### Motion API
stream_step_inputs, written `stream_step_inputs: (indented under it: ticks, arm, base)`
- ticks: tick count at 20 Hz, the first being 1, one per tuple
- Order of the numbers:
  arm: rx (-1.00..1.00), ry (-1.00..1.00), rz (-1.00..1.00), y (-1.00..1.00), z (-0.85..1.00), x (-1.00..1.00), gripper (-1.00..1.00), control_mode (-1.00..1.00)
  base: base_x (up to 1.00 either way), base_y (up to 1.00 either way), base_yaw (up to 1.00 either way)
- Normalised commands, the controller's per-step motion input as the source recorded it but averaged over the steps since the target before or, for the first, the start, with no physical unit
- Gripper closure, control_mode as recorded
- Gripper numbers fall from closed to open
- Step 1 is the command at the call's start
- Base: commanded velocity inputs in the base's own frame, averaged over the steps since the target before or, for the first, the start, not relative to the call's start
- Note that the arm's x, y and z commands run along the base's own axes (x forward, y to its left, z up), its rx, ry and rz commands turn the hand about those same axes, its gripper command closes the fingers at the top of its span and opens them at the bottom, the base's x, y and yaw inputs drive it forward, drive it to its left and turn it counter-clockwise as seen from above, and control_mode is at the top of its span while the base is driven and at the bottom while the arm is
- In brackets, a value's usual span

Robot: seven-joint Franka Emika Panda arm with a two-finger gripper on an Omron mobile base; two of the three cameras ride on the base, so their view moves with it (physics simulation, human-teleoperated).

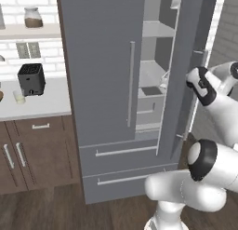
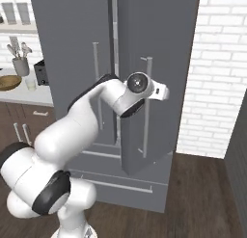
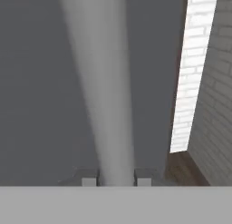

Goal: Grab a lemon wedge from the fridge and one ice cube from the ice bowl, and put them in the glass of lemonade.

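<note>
The fridge (image 1: 102, 61) is tall and dark grey, and its right door (image 2: 159, 39) stands partly open, showing pale shelves (image 1: 151, 77) inside. In the hand view the door's long silver handle (image 3: 106, 82) runs up between my fingertips (image 3: 89, 181), and my gripper (image 3: 116, 180) is shut on it. My wrist (image 2: 139, 84) sits at that handle at mid-height. The lemon wedge is hidden from view. On the counter to the left stand the glass of lemonade (image 1: 19, 97) and the brown ice bowl (image 2: 8, 82).
A black toaster (image 1: 31, 78) and a grey utensil cup (image 2: 20, 66) share the counter. Brown cupboards (image 1: 32, 150) sit below it. A white brick wall (image 2: 217, 78) rises right of the fridge, over a wooden floor (image 2: 202, 198).
</note>
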Motion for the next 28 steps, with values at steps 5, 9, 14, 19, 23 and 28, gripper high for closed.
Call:
stream_step_inputs:
  ticks: [5,9,14,19,23,28]
  arm:
    - [0.06,-0.03,-0.05,-0.87,0.0,-0.9,1.0,-1.0]
    - [0.01,-0.01,-0.01,-0.39,0.01,-0.57,1.0,-1.0]
    - [0.0,0.0,0.0,-0.04,0.18,-0.28,1.0,-1.0]
    - [0.0,0.0,0.0,-0.02,0.67,-0.75,1.0,-1.0]
    - [0.0,0.0,0.0,0.12,0.79,-0.76,1.0,-1.0]
    - [-0.13,0.01,-0.01,0.8,0.58,-0.16,1.0,-1.0]
  base:
    - [0.0,0.0,0.0]
    - [0.0,0.0,0.0]
    - [0.0,0.0,0.0]
    - [0.0,0.0,0.0]
    - [0.0,0.0,0.0]
    - [0.0,0.0,0.0]
